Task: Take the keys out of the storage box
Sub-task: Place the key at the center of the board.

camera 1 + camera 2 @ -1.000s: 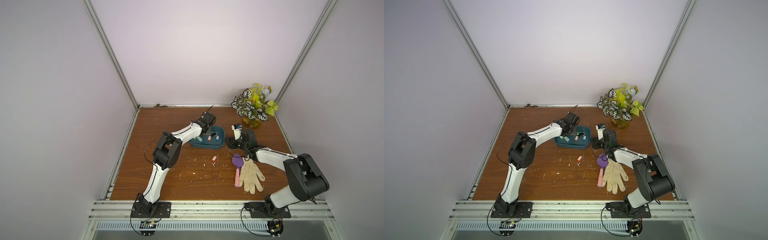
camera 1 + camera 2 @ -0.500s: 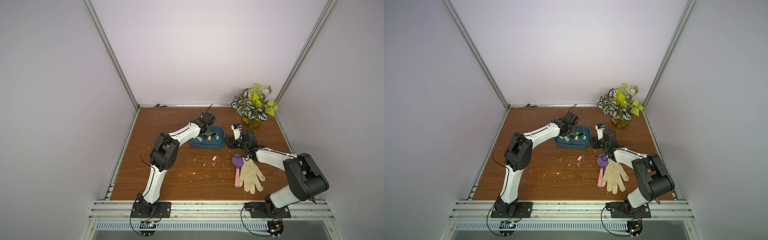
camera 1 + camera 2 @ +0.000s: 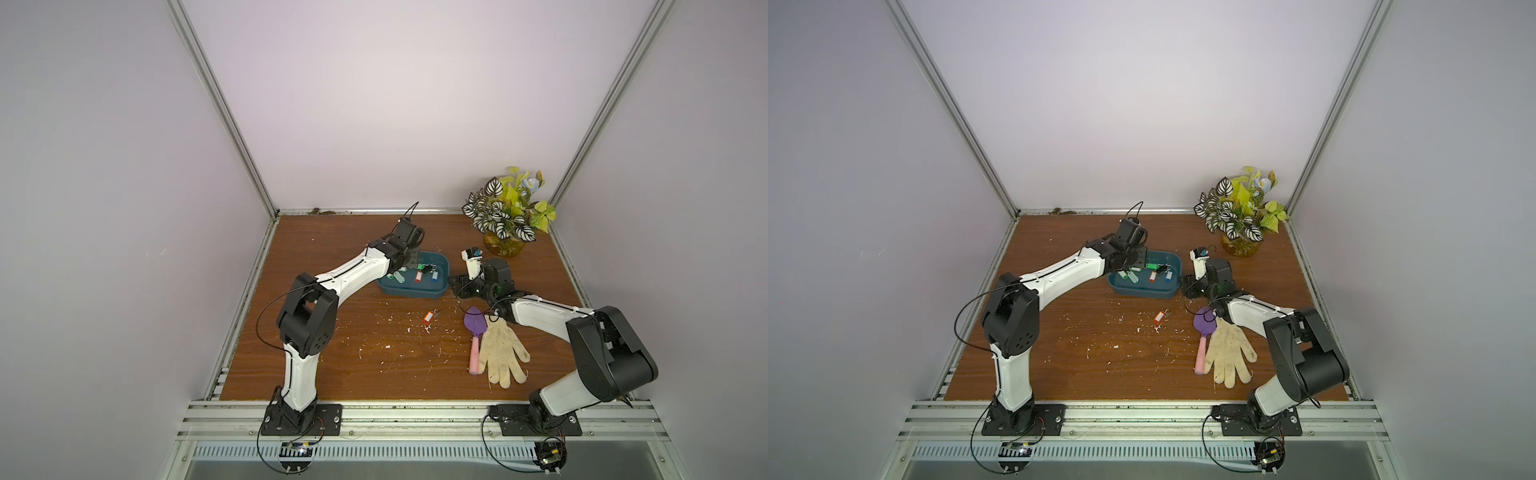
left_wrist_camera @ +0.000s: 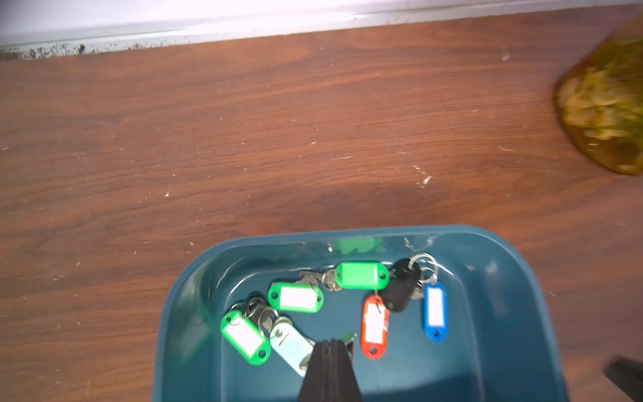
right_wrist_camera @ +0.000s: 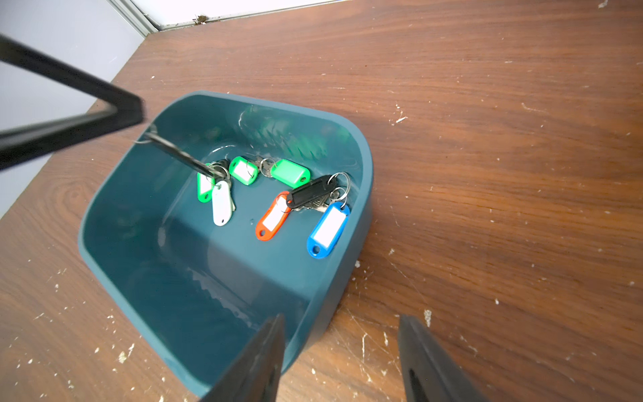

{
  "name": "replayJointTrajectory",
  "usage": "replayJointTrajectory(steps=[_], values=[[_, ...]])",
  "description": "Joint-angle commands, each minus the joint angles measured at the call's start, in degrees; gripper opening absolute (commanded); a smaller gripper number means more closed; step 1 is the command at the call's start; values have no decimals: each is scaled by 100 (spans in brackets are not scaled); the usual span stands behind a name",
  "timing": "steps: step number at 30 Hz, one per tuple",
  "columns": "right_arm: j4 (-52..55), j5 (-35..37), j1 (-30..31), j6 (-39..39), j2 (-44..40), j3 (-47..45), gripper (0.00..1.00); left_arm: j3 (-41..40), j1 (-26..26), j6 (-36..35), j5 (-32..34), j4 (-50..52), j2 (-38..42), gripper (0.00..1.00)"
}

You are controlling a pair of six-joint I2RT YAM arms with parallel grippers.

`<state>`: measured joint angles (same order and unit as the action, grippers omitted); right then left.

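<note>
The storage box (image 4: 504, 313), a shallow dark teal tray with rounded corners, sits flat on the bench (image 4: 243, 139). Inside the box lie the keys (image 4: 362, 275), on rings with oblong tags: three green, one pale, one black, one red, one blue, most white-labelled, clustered toward one wall. An orange-tagged key (image 3: 428, 318) lies on the bench outside the box, near its long wall.
</note>
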<state>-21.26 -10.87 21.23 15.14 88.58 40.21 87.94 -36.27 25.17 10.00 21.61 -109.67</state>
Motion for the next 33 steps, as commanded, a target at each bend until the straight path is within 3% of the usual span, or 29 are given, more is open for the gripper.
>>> replayJointTrajectory(steps=[1, 6, 9, 17, 23, 31, 33], values=[[-217, -130, -25, 84, -94, 162, 59, -578, -54, -317, -489, -348, 593, 0], [-279, -99, -29, 103, -147, 111, 59, -1836, -219, -797, -1230, -788, 1671, 0], [-334, -139, -31, 103, -122, 93, 59, -2461, -633, -988, -1186, -854, 2099, 0], [-412, -240, -31, 68, -126, 52, 59, -3748, -902, -714, -1897, -1767, 2006, 0], [-432, -275, -28, 51, -190, 9, 59, -3371, -805, -701, -1574, -1747, 1386, 0], [-406, -211, -32, -16, -157, 31, 59, -3294, -276, -331, -1575, -1895, 1111, 0], [-390, -211, -31, -35, -154, 39, 59, -3120, -275, -379, -1587, -1790, 991, 4]])
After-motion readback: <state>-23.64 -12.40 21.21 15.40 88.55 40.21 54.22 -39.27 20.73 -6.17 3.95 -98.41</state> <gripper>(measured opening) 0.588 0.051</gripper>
